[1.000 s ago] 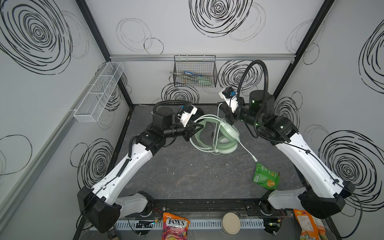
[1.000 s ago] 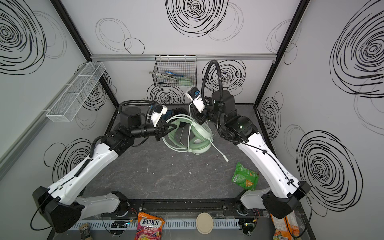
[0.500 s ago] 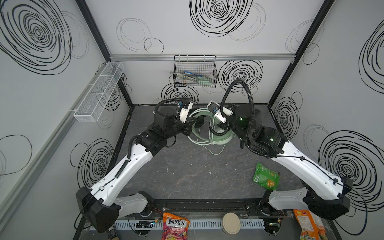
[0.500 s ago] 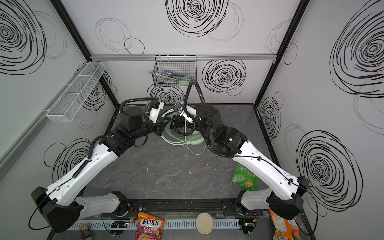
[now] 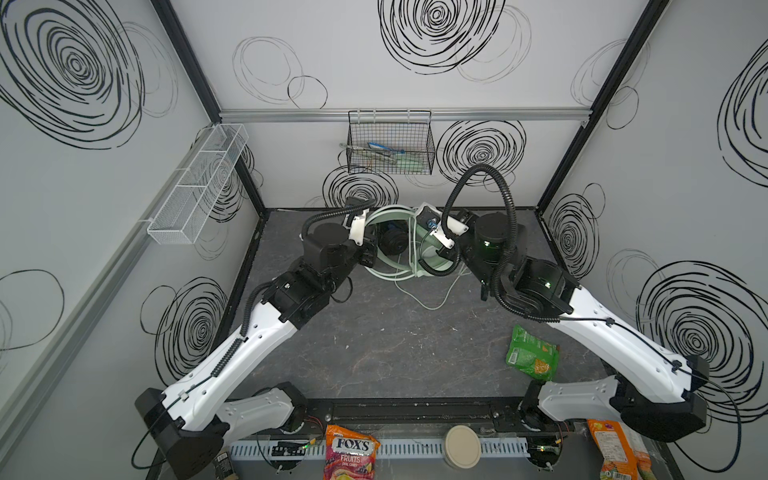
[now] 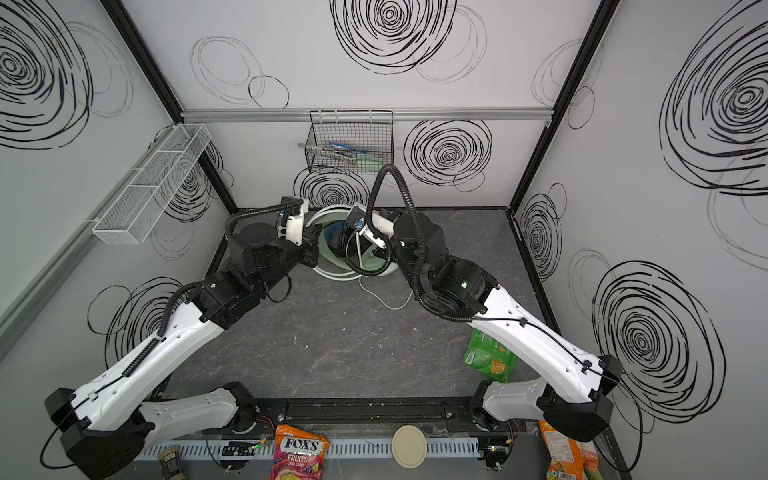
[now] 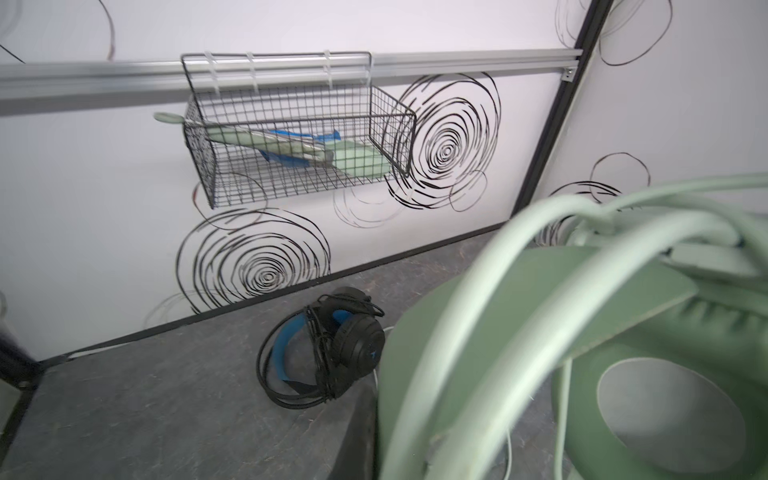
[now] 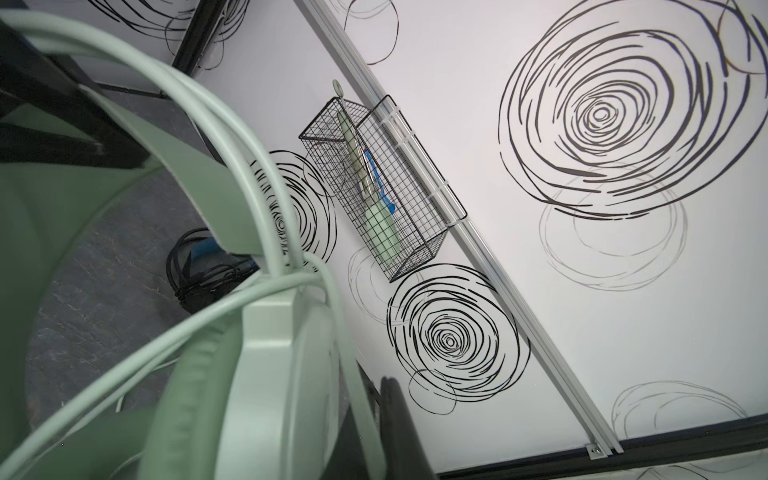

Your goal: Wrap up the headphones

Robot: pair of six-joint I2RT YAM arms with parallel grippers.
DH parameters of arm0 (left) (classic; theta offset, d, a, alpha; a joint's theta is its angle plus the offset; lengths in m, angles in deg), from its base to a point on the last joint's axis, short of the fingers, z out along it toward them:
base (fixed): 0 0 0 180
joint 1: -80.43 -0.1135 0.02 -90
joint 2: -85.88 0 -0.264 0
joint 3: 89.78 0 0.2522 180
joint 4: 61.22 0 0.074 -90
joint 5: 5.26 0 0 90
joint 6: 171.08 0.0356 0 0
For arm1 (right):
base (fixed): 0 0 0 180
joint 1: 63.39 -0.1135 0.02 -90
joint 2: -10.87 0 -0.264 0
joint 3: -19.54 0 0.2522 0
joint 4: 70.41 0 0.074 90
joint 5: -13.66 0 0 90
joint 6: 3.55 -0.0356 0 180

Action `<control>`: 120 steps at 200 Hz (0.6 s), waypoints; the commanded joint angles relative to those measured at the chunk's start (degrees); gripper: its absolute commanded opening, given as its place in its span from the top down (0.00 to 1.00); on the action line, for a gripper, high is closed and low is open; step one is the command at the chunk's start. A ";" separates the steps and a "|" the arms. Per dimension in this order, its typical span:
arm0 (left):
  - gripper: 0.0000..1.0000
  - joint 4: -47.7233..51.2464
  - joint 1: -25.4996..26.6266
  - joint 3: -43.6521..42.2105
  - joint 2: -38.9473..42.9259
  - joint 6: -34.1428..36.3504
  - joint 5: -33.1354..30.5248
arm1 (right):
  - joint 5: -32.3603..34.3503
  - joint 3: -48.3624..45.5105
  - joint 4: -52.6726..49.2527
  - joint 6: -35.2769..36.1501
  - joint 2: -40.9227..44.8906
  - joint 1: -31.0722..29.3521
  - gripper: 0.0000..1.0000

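The fingertips of the left gripper [image 5: 371, 251] and right gripper [image 5: 419, 239] are hidden in both top views by the wrist housings and the mint headset [image 5: 428, 255]. Both sets of jaws are pressed together. What they pinch is the mint headset.

The mint headset is held between the two grippers above the rear centre of the table [image 5: 395, 345]. Both wrist views show it blurred, filling the near field and cut off at the frame edges.

Its pale cable [image 5: 432, 305] trails loose on the table toward the front. Its end is not visible.

In the top views the black headset [image 5: 392, 243] shows only partly, behind the mint headband. The left wrist view shows it whole, lying on the table near the back wall below the basket [image 7: 299, 124].
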 commanded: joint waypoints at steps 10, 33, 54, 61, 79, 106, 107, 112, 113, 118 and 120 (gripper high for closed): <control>1.00 -12.23 3.39 -0.49 -1.02 3.76 -22.37 | -1.38 4.42 2.08 -3.89 1.95 -2.42 0.90; 1.00 -15.23 4.39 -0.33 -2.02 4.71 -26.17 | -0.44 6.22 0.12 -5.90 0.56 -3.82 0.89; 1.00 -17.37 4.34 0.06 -3.18 5.58 -29.09 | 1.35 7.98 -2.70 -7.38 -0.93 -4.37 0.90; 1.00 -18.07 4.10 0.27 -3.38 5.85 -29.78 | 2.05 8.22 -3.28 -7.93 -1.10 -4.44 0.90; 1.00 -20.47 3.63 0.84 -3.49 7.63 -31.49 | 2.74 8.16 -4.49 -9.79 -1.17 -4.40 0.90; 1.00 -24.61 3.10 1.75 -3.24 12.69 -34.19 | 4.77 7.91 -5.86 -10.86 -1.03 -4.38 0.90; 1.00 -24.77 3.05 1.75 -3.19 12.88 -34.29 | 4.86 7.89 -5.91 -10.86 -1.02 -4.38 0.90; 1.00 -25.89 3.01 1.67 -3.07 14.16 -34.41 | 5.37 7.88 -6.02 -10.59 -1.09 -4.29 0.90; 1.00 -26.02 2.96 1.67 -3.06 14.41 -34.40 | 5.47 7.88 -6.03 -10.55 -1.10 -4.29 0.90; 1.00 -26.77 2.92 1.78 -2.97 15.41 -34.44 | 5.99 7.88 -6.05 -10.26 -1.14 -4.13 0.90; 1.00 -26.97 2.92 1.87 -2.97 15.79 -34.49 | 6.16 7.88 -6.01 -10.12 -1.11 -4.09 0.90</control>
